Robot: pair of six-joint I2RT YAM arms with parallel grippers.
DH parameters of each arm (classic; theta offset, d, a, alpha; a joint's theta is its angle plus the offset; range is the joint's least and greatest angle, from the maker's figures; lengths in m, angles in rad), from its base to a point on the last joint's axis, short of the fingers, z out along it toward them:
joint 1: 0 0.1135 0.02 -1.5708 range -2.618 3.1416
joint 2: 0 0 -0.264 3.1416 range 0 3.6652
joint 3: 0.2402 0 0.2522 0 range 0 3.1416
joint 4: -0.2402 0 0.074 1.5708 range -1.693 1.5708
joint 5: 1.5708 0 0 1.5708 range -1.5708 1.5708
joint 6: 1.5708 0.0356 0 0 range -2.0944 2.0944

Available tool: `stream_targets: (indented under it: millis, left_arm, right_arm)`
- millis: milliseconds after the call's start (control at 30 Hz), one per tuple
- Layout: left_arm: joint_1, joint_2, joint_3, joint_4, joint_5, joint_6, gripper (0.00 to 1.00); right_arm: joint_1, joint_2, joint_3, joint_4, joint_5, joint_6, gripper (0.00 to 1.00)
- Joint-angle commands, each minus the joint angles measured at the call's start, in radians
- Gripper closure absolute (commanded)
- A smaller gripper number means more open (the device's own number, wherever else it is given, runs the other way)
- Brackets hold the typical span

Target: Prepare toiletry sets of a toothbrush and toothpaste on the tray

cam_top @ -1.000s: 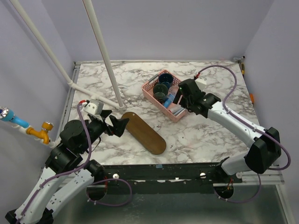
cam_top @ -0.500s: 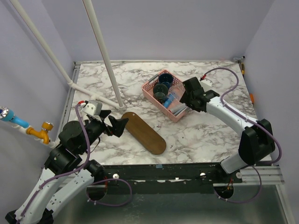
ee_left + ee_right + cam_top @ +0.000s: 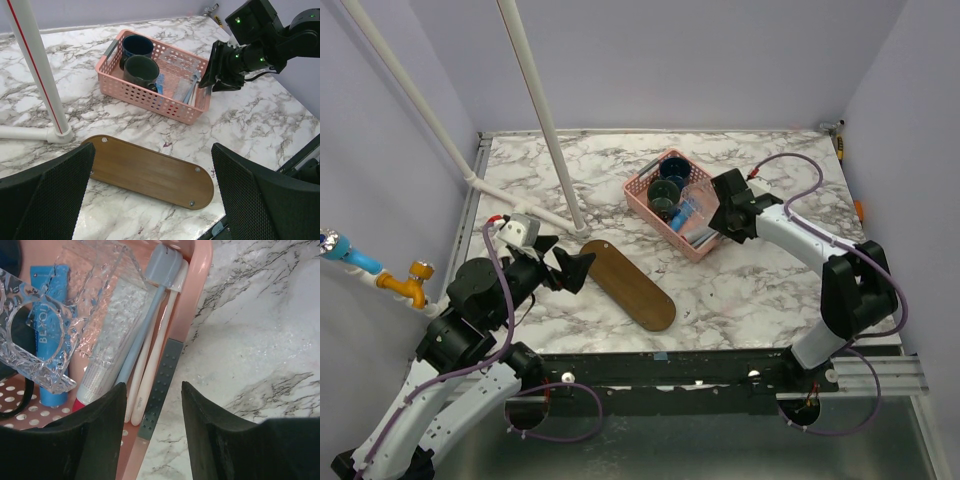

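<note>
Right claw (image 3: 152,390): jaws apart, gripping nothing. It is poised over the near rim of the pink basket (image 3: 197,300), and a grey strip (image 3: 160,385) on that rim shows in the gap between the fingers. Three toothbrushes (image 3: 156,347) lie in the basket just ahead of the claw. A blue toothpaste tube (image 3: 50,282) lies further to the side, partly under a clear plastic piece (image 3: 35,340).

Left claw (image 3: 152,150): jaws wide apart, holding nothing. The tray (image 3: 150,175) lies flat on the bench (image 3: 260,115) just ahead of this claw, with the basket beyond it.

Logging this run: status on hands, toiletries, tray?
Left hand open near tray. Right hand open over toothbrushes in basket. Toothpaste there too, partly under clear plastic piece. Tray bare.
</note>
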Motion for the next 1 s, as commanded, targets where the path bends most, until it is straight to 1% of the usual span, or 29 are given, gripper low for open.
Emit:
stream_targets:
  millis: [0,100,233,500,633,967]
  left_arm:
    - [0.002,0.008,-0.003,-0.002,-0.02,-0.008,0.01]
    - [0.002,0.008,-0.003,-0.004,-0.025,-0.007,0.01]
    - [0.002,0.008,-0.003,-0.005,-0.031,-0.005,0.01]
    - [0.002,0.011,-0.005,-0.007,-0.036,-0.003,0.01]
    - [0.002,0.015,-0.004,-0.008,-0.037,-0.002,0.01]
    - [0.002,0.023,-0.005,-0.01,-0.041,0.0,0.02]
  right_arm:
    - [-0.02,0.022,-0.016,0.031,-0.025,0.0,0.53]
    - [-0.027,0.032,-0.017,0.036,-0.031,-0.006,0.56]
    - [-0.029,0.035,-0.017,0.038,-0.024,-0.017,0.65]
    - [-0.04,0.048,0.005,0.039,-0.019,-0.091,0.9]
    - [-0.04,0.057,0.038,0.019,0.008,-0.149,0.99]
    - [-0.075,0.087,0.141,0.05,-0.026,-0.412,1.0]
